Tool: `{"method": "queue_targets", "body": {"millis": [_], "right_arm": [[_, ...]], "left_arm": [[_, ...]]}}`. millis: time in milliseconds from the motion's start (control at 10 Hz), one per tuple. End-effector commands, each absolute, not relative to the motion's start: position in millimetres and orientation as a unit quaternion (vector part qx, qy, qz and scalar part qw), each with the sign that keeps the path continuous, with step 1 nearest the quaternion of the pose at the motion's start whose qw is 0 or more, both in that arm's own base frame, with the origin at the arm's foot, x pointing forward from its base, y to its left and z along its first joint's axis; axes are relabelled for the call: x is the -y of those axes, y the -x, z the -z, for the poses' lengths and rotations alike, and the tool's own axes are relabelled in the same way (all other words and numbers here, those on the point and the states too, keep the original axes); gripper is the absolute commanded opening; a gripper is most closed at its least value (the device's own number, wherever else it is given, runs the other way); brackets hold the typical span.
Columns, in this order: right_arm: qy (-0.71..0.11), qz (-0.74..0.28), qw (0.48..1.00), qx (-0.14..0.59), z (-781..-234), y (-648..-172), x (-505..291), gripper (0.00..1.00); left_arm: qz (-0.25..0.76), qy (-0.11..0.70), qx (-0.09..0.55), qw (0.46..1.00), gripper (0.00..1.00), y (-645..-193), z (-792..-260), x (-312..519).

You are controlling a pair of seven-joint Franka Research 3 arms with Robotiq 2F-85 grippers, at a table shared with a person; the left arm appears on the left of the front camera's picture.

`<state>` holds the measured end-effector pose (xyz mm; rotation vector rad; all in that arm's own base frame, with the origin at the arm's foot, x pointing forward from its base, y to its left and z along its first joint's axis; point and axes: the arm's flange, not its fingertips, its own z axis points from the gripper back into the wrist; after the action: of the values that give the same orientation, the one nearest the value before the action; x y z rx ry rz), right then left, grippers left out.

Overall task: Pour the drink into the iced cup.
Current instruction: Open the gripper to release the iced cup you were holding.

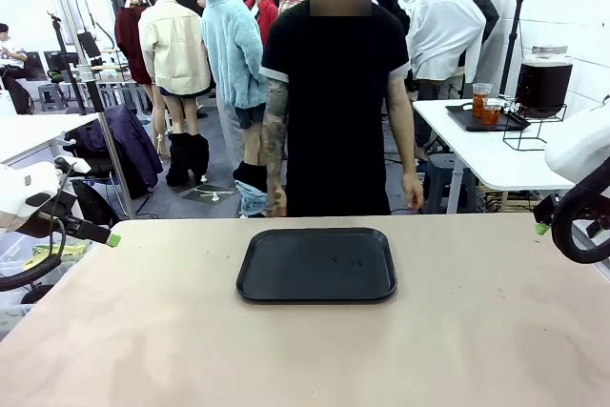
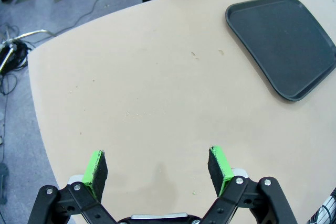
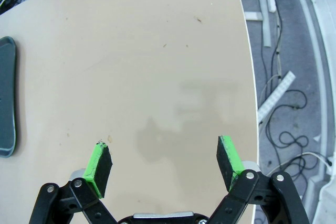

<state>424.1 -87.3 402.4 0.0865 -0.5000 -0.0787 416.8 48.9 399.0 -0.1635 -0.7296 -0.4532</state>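
Observation:
A black tray lies bare in the middle of the tan table, in front of a person in a black T-shirt who stands at the far edge with arms down. Dark drink fills a glass dispenser on a white table far back right, and cups of amber-red liquid stand beside it. My left gripper hovers open over bare tabletop left of the tray. My right gripper is open above the table near its right edge, with the tray's rim far off.
The table's rounded left corner and floor cables lie beyond my left gripper. The right edge drops to a floor with cables and a power strip. A green pad pokes in at the left side, another green pad at the right.

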Motion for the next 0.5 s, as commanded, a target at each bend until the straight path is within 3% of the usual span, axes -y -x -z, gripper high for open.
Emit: {"method": "queue_targets", "body": {"millis": [0, 400], "right_arm": [[-0.038, 0.037, 0.967, 0.249, -402.3, -425.0, 87.4, 1.0], [-0.038, 0.037, 0.967, 0.249, -402.3, -425.0, 87.4, 1.0]], "left_arm": [[0.222, 0.079, 0.354, 0.905, 1.0, -417.0, -399.0, -48.9], [0.222, 0.079, 0.354, 0.905, 1.0, -417.0, -399.0, -48.9]]}}
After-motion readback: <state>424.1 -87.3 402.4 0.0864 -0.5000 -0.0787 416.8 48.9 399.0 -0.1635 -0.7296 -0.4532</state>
